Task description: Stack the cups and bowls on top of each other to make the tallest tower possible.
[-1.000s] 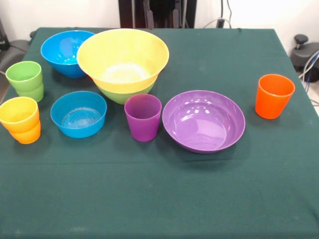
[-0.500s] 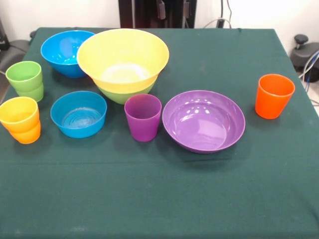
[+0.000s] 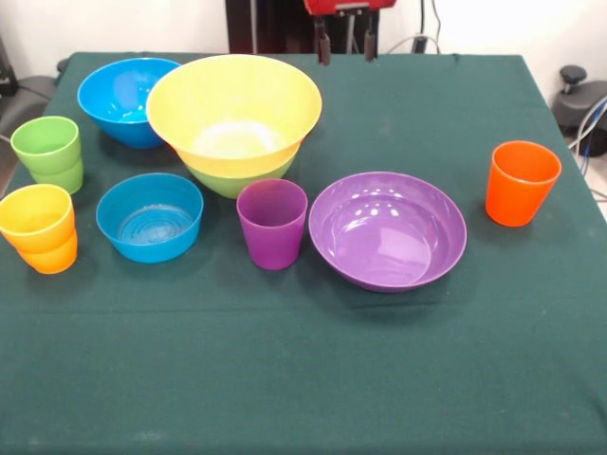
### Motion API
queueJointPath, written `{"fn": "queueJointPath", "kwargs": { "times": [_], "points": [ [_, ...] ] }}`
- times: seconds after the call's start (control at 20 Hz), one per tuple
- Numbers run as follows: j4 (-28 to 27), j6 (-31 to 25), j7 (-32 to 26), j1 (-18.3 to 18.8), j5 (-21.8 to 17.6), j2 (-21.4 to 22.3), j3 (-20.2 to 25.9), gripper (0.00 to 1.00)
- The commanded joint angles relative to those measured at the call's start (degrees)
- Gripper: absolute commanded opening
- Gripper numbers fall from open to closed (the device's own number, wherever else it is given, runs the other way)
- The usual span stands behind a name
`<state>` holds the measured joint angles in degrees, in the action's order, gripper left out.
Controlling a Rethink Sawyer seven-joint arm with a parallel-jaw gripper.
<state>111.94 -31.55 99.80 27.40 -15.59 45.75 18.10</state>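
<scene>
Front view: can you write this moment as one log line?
gripper: open, high, holding nothing | yellow bowl: nested in lime green bowl | purple bowl: alone

Table [image 3: 313,379] covered in dark green cloth; pale wall [image 3: 133,24] at 12 o'clock; black equipment with cables [image 3: 580,104] at 2 o'clock

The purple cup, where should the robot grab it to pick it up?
Best at the rim, probably coming straight down from above. The purple cup stands upright, mouth open, so one finger could go inside and one outside its thin wall. Its right side sits close to the purple bowl, so the front or left rim looks freer. The hand hangs open at the table's far side.
</scene>
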Motion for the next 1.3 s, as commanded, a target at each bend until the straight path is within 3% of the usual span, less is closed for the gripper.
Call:
{"fn": "queueJointPath", "kwargs": {
  "times": [0.05, 0.4, 0.6, 0.95, 1.3],
  "points": [
    [-5.41, 1.33, 3.8, -2.78, -4.26, -6.66, -2.06, 1.0],
    [-7.11, 2.23, 6.12, -5.63, -3.2, -8.37, -4.02, 1.0],
    [-8.75, 4.17, 11.0, -8.65, -1.05, -10.05, -7.21, 1.0],
    [-9.83, 5.91, 22.04, -13.68, 7.66, -11.75, -13.28, 1.0],
    [-11.09, 6.24, 30.81, -18.56, 13.65, -13.11, -19.15, 1.0]
  ]
}}
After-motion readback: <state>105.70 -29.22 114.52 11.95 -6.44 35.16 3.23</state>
